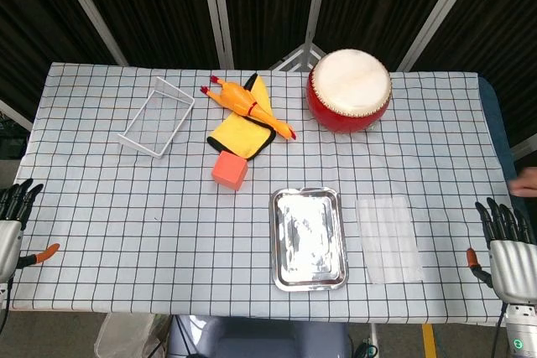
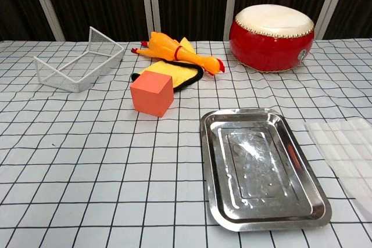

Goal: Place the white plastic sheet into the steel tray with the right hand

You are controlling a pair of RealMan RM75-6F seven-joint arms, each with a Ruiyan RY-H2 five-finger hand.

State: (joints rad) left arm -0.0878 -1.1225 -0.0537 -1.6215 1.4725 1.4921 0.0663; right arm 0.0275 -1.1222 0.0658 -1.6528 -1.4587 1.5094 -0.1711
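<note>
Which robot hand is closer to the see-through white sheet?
Right. The right hand sits just past the white plastic sheet, while the left hand is far across the table.

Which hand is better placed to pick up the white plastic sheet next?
The right hand. It sits at the table's right edge beside the translucent white plastic sheet, while the left hand is at the far left edge, beyond the rectangular steel tray.

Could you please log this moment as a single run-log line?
phase: pre-grasp | right hand: open, at table edge | white plastic sheet: flat, right of steel tray | tray: empty | left hand: idle
</note>
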